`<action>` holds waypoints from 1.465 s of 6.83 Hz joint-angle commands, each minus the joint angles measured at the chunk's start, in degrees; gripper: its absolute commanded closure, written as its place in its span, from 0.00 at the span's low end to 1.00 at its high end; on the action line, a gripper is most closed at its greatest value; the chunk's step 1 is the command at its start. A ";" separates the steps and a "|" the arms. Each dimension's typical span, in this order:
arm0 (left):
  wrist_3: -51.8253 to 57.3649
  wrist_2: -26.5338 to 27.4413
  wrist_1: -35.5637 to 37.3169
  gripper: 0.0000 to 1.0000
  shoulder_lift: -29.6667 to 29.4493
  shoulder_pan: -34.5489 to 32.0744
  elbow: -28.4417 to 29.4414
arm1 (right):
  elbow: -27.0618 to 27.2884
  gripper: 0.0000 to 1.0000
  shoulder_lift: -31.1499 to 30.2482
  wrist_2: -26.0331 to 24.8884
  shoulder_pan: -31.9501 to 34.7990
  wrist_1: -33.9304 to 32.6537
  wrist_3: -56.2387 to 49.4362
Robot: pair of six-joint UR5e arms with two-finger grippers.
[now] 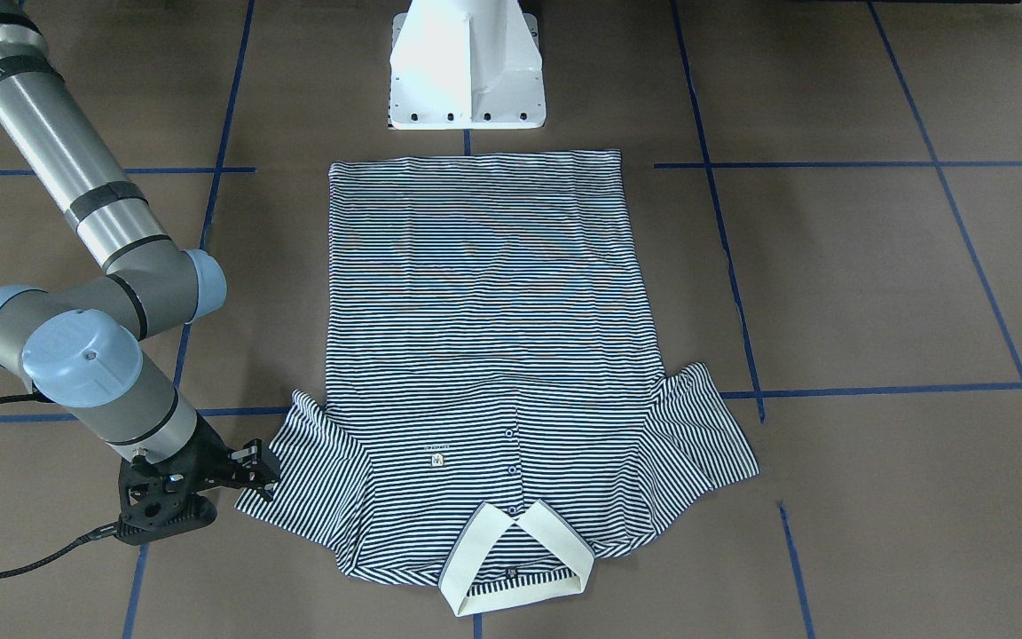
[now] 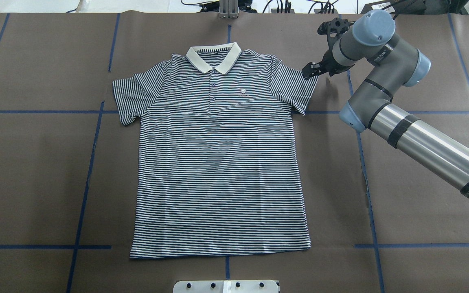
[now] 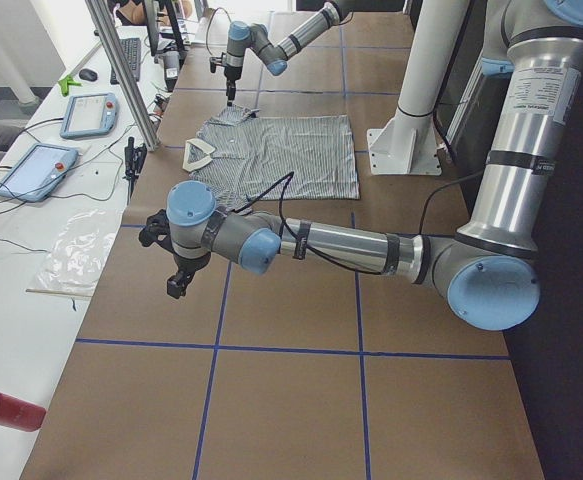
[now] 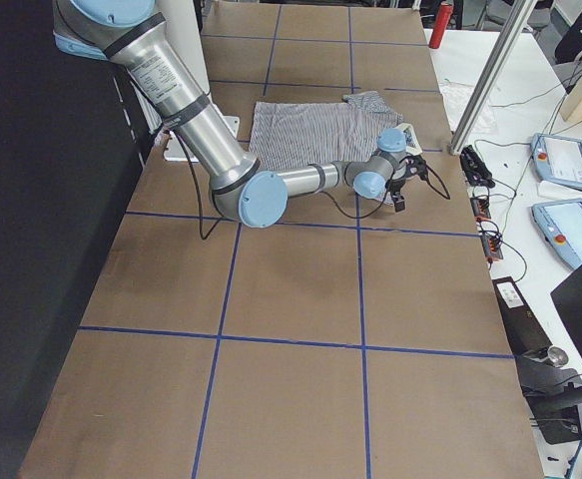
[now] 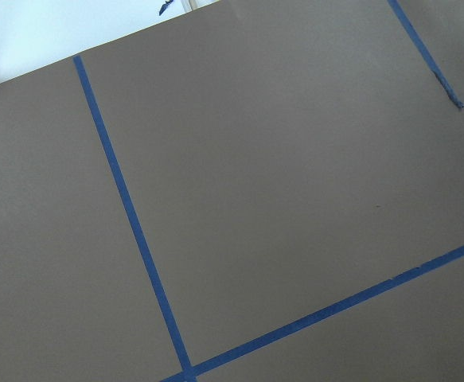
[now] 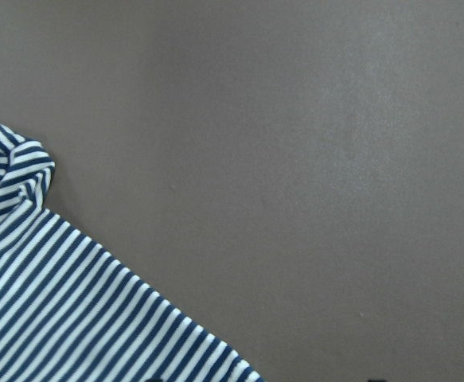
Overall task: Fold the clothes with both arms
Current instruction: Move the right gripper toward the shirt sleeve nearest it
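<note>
The striped polo shirt (image 2: 218,162) lies flat and face up on the brown table, with its cream collar (image 2: 213,57) on the far side from the robot base. It also shows in the front view (image 1: 484,337). My right gripper (image 2: 312,70) hovers at the outer edge of the sleeve on my right, also seen in the front view (image 1: 255,469). Its jaws stand apart and hold nothing. The right wrist view shows that sleeve's corner (image 6: 56,318). My left gripper (image 3: 178,283) hangs over bare table, well away from the shirt. I cannot tell whether it is open or shut.
The white pedestal base (image 1: 467,71) stands just behind the shirt's hem. Blue tape lines (image 2: 92,162) cross the brown table cover. A side bench with tablets (image 3: 36,170) and a metal post (image 3: 121,70) border the far edge. A red can (image 3: 6,410) lies there.
</note>
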 commanded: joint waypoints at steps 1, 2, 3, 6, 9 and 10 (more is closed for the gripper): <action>0.00 0.00 0.03 0.00 -0.39 0.00 0.21 | -0.24 0.15 0.12 -0.31 -0.41 0.04 0.08; 0.00 0.00 0.03 0.00 -0.48 0.00 0.30 | -0.15 0.20 0.12 -0.31 -0.41 0.04 0.08; 0.00 0.00 0.12 0.00 -0.74 0.00 0.47 | -0.15 0.39 0.29 -0.31 -0.50 0.04 0.17; 0.00 0.00 0.47 0.00 -1.00 0.00 0.47 | -0.06 0.98 0.38 -0.31 -0.76 -0.05 0.08; 0.00 0.00 0.64 0.00 -1.27 0.00 0.56 | 2.21 1.00 0.56 -0.05 -0.50 0.04 0.26; 0.00 0.00 0.64 0.00 -1.27 0.00 0.65 | 5.88 1.00 0.82 1.43 -0.41 0.04 0.25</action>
